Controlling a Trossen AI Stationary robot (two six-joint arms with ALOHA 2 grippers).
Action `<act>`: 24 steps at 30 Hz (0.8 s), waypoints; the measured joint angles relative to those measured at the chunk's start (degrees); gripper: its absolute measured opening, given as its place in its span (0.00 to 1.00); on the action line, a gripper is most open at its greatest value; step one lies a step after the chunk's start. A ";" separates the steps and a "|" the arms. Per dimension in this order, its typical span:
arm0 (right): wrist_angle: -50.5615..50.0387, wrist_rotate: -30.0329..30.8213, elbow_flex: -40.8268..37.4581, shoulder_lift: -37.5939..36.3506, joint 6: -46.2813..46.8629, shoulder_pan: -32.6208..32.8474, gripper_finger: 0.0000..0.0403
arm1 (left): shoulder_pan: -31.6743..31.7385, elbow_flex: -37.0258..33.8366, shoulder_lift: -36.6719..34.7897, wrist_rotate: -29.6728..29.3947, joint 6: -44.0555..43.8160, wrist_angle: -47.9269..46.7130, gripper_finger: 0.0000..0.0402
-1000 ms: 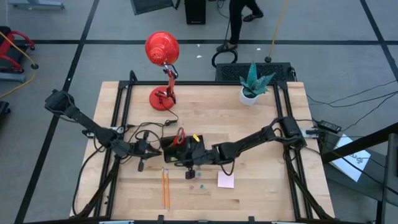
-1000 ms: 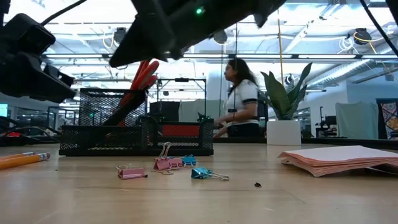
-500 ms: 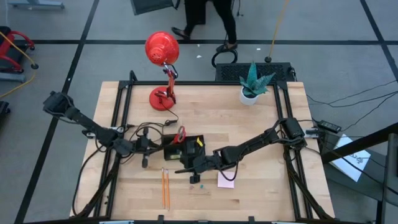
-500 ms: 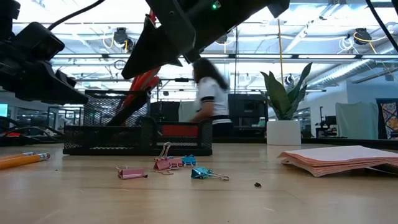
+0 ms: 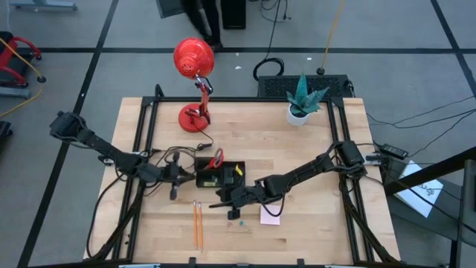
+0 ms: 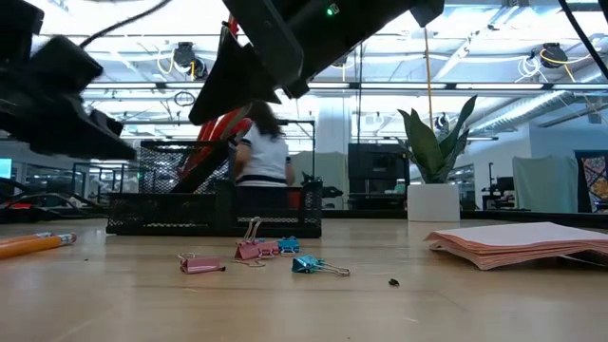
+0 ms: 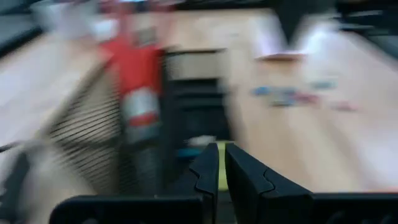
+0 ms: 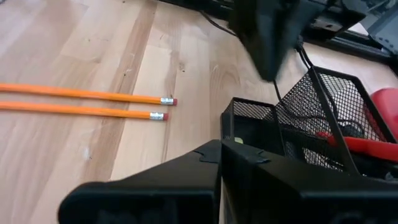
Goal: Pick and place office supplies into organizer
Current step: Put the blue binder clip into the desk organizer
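No writing or label can be read anywhere. The organizer (image 5: 216, 176) sits mid-worktop (image 5: 312, 156) holding the red-handled scissors (image 5: 216, 159). Left gripper (image 5: 175, 181) at its left side and right gripper (image 5: 221, 202) at its near edge both have closed, empty jaws.

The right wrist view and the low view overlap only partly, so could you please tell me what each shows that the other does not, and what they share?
Only the right wrist view shows the two orange pencils from above, lying side by side on the wood, and the shut right gripper close up.

Only the low view shows the binder clips, the pink sticky-note pad, the potted plant and a person behind the table.

Both show the black mesh organizer with the red-handled scissors standing in it.
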 joint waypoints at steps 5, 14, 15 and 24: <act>-4.94 -1.79 -0.02 -3.50 -1.70 0.10 0.00 | -4.26 0.00 -0.03 9.38 5.86 8.37 0.08; -24.99 -9.95 0.00 -13.93 7.36 2.09 0.03 | -9.64 0.00 -0.02 10.69 8.80 9.74 0.08; -25.50 -10.99 0.01 -14.12 9.54 2.63 0.05 | -9.78 0.00 -0.05 10.69 8.84 9.59 0.08; -26.11 -12.00 0.02 -8.67 30.73 7.47 0.31 | -9.74 0.00 -0.03 8.47 10.02 6.41 0.08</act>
